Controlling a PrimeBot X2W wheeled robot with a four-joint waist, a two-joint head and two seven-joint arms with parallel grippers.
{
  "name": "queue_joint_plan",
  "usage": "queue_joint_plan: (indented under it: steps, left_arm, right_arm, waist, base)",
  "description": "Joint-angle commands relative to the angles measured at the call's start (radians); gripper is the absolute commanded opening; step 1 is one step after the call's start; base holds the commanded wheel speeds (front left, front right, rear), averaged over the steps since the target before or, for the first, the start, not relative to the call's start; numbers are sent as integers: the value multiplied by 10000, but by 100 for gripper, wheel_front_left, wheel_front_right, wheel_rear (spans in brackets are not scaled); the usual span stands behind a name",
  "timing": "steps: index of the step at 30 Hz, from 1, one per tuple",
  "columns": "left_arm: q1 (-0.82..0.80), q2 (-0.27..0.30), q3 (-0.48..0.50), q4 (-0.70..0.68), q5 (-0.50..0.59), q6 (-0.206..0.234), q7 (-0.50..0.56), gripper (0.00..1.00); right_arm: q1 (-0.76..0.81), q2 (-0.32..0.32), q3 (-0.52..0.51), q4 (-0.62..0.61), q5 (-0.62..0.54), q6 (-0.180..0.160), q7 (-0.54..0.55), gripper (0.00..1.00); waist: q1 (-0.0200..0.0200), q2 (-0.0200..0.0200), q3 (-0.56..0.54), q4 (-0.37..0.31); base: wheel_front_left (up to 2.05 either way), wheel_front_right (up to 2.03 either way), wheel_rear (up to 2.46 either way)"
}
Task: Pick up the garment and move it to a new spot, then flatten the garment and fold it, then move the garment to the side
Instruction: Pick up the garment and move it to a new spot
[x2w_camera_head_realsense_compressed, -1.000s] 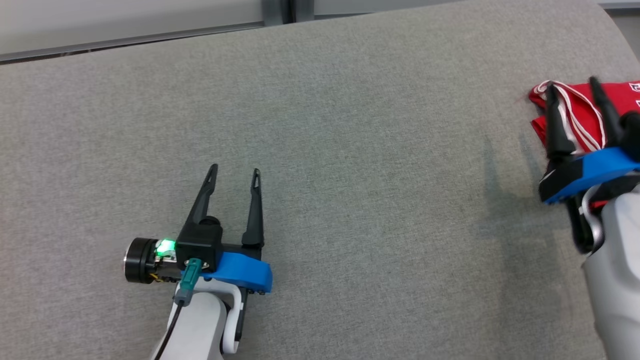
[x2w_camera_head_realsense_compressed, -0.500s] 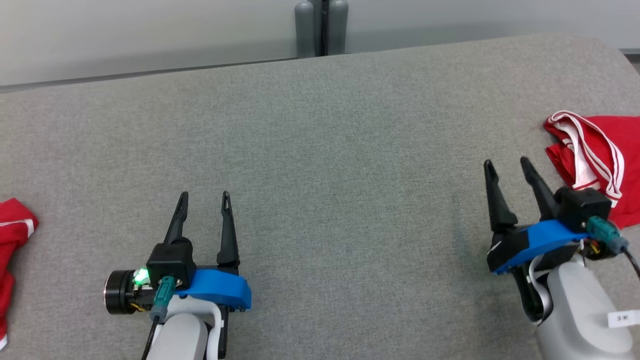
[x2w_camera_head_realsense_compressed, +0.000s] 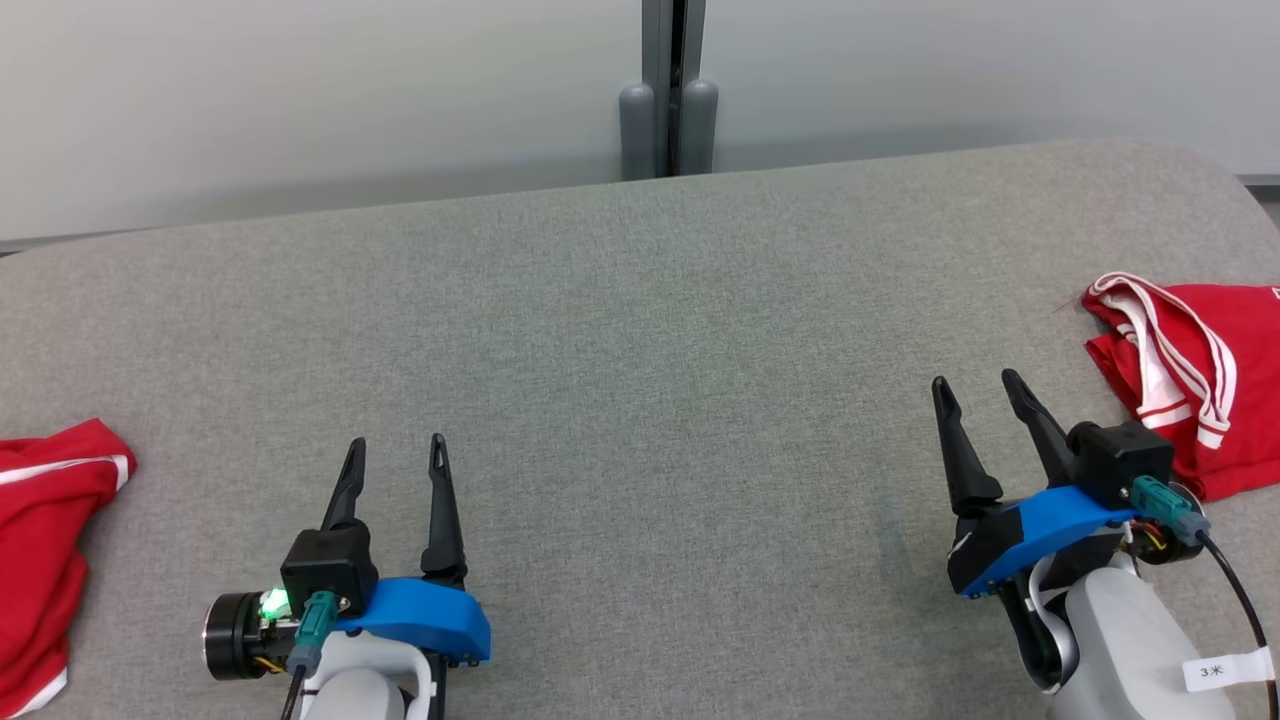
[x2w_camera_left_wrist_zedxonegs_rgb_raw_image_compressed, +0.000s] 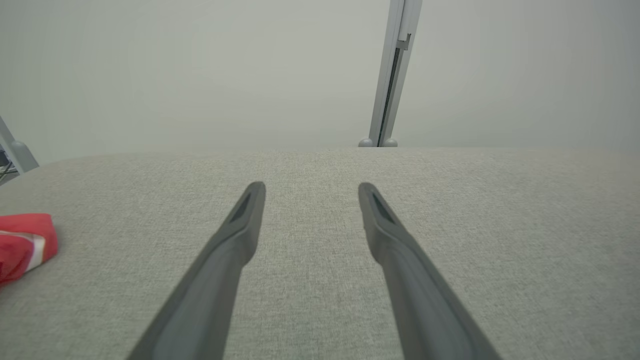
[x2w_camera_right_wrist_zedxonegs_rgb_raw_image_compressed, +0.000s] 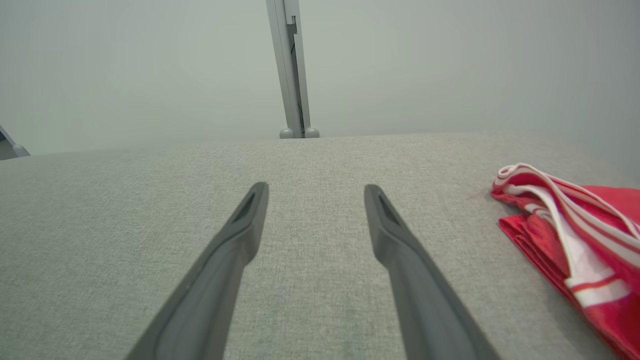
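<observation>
A red garment with white stripes (x2w_camera_head_realsense_compressed: 1210, 390) lies bunched and folded at the right edge of the grey padded table (x2w_camera_head_realsense_compressed: 640, 330); in the right wrist view this garment (x2w_camera_right_wrist_zedxonegs_rgb_raw_image_compressed: 530, 240) sits to the right of the fingers. Another red garment (x2w_camera_head_realsense_compressed: 45, 560) lies at the table's left edge, and its corner (x2w_camera_left_wrist_zedxonegs_rgb_raw_image_compressed: 22, 245) shows in the left wrist view. My right gripper (x2w_camera_head_realsense_compressed: 975, 379) is open and empty, left of the striped garment and apart from it. My left gripper (x2w_camera_head_realsense_compressed: 396, 440) is open and empty over bare table. Both grippers (x2w_camera_left_wrist_zedxonegs_rgb_raw_image_compressed: 311, 186) (x2w_camera_right_wrist_zedxonegs_rgb_raw_image_compressed: 316, 186) point toward the far edge.
A pale wall runs behind the table's far edge, with a grey vertical post (x2w_camera_head_realsense_compressed: 670, 100) at its middle. The table's right end is rounded. Bare grey fabric spreads between the two grippers and ahead of them.
My right gripper has drawn back from over the striped garment toward the near edge, still open. The head camera has shifted, bringing the wall and the left garment into view.
</observation>
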Motion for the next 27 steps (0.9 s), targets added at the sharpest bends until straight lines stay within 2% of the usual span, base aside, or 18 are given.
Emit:
queue_joint_plan:
  steps: [1,17,27]
  left_arm:
    - [53,4,129,99,82,-74,-1,100]
    - [333,2,397,536,98,-487,-1,100]
    - [432,4,495,682,124,-598,-1,100]
  right_arm:
    - [113,15,45,44,20,-1,-1,100]
    - [524,157,347,302,108,-1,-1,100]
    - [594,202,405,305,175,0,-1,100]
  waist:
    - [2,-1,-127,-13]
    - [2,-1,-1011,74]
    - [2,-1,-1232,131]
  base:
    - [0,0,0]
    - [0,0,0]
    - [0,0,0]
